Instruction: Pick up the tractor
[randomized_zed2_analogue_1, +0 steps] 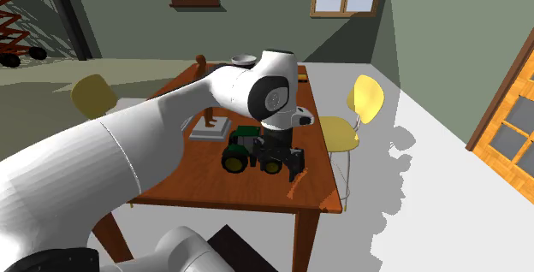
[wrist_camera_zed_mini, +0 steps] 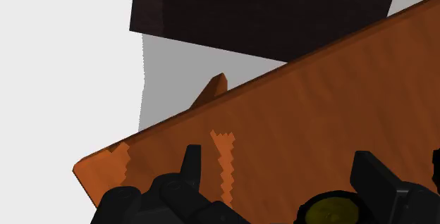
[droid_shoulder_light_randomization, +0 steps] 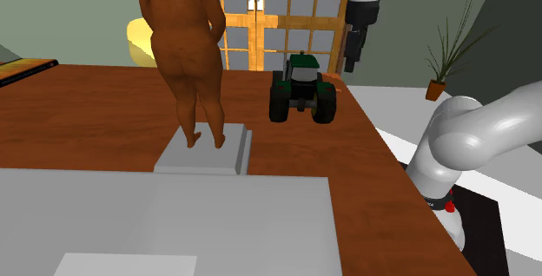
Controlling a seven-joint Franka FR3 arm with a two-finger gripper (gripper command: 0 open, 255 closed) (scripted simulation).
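- Tractor [droid_shoulder_light_randomization: 301, 88] is sitting upright on the reddish-brown table [droid_shoulder_light_randomization: 104, 118], near the edge at the shoulder view's right and apart from the statue [droid_shoulder_light_randomization: 187, 49].
- The gripper [droid_shoulder_light_randomization: 353, 64] is hovering beside the tractor, off toward that table edge, with its black fingers [wrist_camera_zed_mini: 190, 160] standing apart and clasping nothing.
- Judging by this, the approach is only partly done: lining up over the tractor, lowering, closing and lifting are all left.
- The tractor is showing a dark green body, a pale cab and four chunky black tyres, so the narrow body looks the likelier place to grip.
- The table is showing a wood grain; the statue is a smooth brown figure on a flat grey square plinth [droid_shoulder_light_randomization: 201, 151].
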